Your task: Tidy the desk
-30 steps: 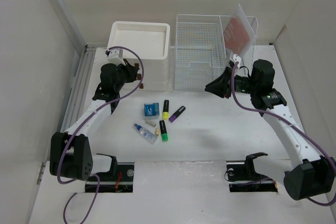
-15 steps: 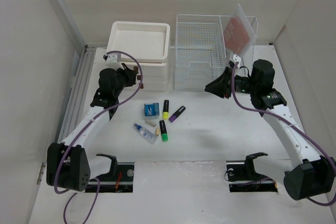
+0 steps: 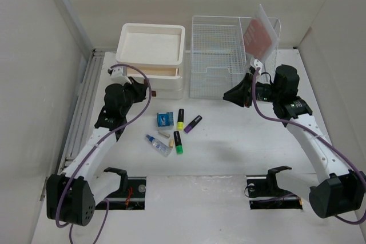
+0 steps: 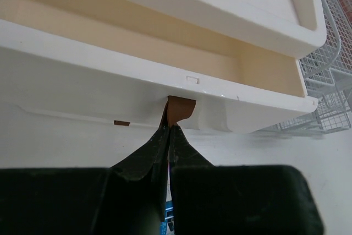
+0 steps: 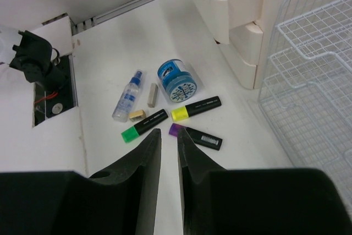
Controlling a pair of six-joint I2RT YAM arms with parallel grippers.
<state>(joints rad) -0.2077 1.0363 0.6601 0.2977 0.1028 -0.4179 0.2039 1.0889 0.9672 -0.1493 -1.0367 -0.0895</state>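
The white desk holds a cream drawer box at the back. My left gripper is shut on the brown pull tab of its upper drawer, which stands pulled partly out; its inside looks empty. On the desk lie a blue round tub, yellow, purple and green highlighters, a small spray bottle and two erasers. My right gripper hangs above the desk to their right, slightly open and empty, its tips pointing toward the highlighters.
A white wire-mesh rack stands right of the drawer box, with a red-covered folder upright in its right end. A grey metal rail runs along the desk's left edge. Walls close in on the left, back and right.
My left gripper has drawn back toward the near side with the tab, sliding the upper drawer out of the box. The right arm has not moved.
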